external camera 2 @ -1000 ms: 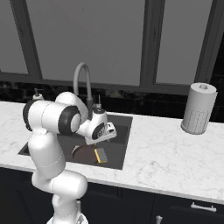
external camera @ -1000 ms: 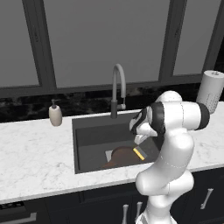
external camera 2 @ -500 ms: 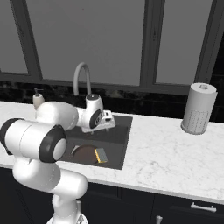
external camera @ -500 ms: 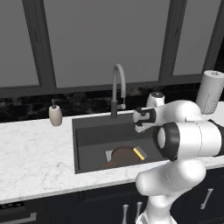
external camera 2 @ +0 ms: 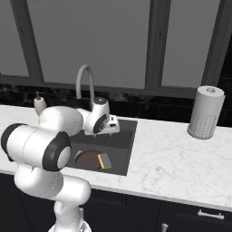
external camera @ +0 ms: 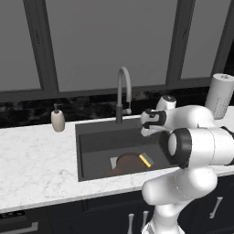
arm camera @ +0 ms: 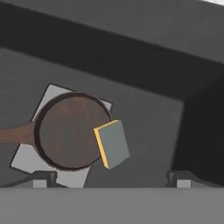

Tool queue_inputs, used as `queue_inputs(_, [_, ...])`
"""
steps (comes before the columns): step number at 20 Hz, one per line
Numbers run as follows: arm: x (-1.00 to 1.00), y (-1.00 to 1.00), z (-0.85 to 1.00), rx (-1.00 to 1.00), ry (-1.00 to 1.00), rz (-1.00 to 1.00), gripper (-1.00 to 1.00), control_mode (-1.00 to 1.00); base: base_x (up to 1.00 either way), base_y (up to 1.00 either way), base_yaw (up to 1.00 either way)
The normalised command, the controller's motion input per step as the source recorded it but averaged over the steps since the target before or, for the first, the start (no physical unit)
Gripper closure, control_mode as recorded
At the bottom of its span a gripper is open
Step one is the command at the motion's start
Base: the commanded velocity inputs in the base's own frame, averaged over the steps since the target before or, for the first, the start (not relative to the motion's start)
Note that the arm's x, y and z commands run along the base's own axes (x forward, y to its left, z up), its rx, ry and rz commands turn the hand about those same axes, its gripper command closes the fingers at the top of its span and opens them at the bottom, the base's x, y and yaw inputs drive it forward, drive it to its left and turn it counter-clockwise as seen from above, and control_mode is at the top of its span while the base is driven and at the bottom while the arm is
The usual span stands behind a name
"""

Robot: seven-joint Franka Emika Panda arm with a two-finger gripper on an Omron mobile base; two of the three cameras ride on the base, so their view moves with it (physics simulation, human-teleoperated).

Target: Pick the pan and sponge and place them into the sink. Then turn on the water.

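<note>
**Pan & sponge in sink**

Hand view, lower left: round reddish-brown pan (arm camera: 70, 133) lay flat over light grey drain plate, handle twd left edge. Yellow/grey sponge (arm camera: 112, 144) rested tilted on its right rim. Dark grey sink (arm camera: 144, 83) held both.

base views flank the sink (external camera: 87, 137); hand view looks down (close) inside.
</note>
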Motion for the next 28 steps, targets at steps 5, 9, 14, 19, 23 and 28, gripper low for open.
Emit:
queue_inputs(5, [0.00, 0.00, 0.08, 0.32, -0.27, -0.16, -1.00, -1.00, 0.00, 0.00, 0.00])
queue_inputs(9, [0.01, 0.02, 0.35, 0.29, -0.21, -0.30, -1.00, -1.00, 0.00, 0.00, 0.00])
queue_inputs(14, [0.12, 0.11, 0.53, 0.19, 0.00, -0.29, -1.00, -1.00, 0.00, 0.00, 0.00])
queue_inputs(19, [0.11, 0.02, 0.20, 0.04, 0.11, -0.12, -1.00, -1.00, 0.00, 0.00, 0.00])
queue_inputs(23, [0.00, 0.00, 0.00, 0.02, 0.00, 0.00, -1.00, -1.00, 0.00, 0.00, 0.00])
queue_inputs(28, [0.05, 0.01, 0.00, 0.17, -0.03, 0.00, -1.00, -1.00, 0.00, 0.00, 0.00])
